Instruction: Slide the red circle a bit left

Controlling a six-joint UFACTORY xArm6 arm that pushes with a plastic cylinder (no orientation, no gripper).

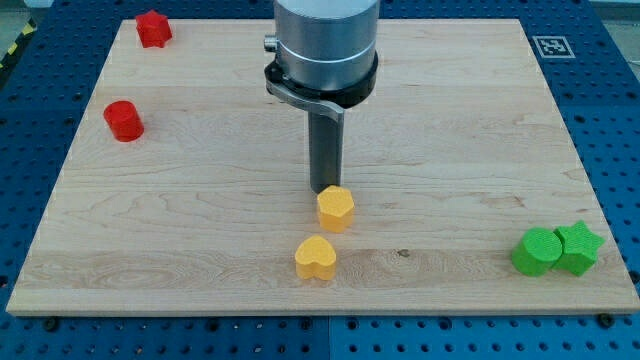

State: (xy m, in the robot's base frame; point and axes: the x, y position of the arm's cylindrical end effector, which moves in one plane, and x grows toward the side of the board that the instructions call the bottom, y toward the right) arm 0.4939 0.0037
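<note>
The red circle (124, 120) lies on the wooden board (200, 220) near the view's left edge. A red star-like block (153, 28) lies at the view's top left. My tip (324, 189) is near the board's middle, far to the right of the red circle. It touches or nearly touches the top edge of a yellow hexagon (336, 208). A yellow heart (316, 258) lies just below the hexagon.
A green circle (537, 251) and a green star (579, 247) sit together at the view's bottom right. A printed marker tag (551, 46) is at the board's top right corner. Blue perforated table surrounds the board.
</note>
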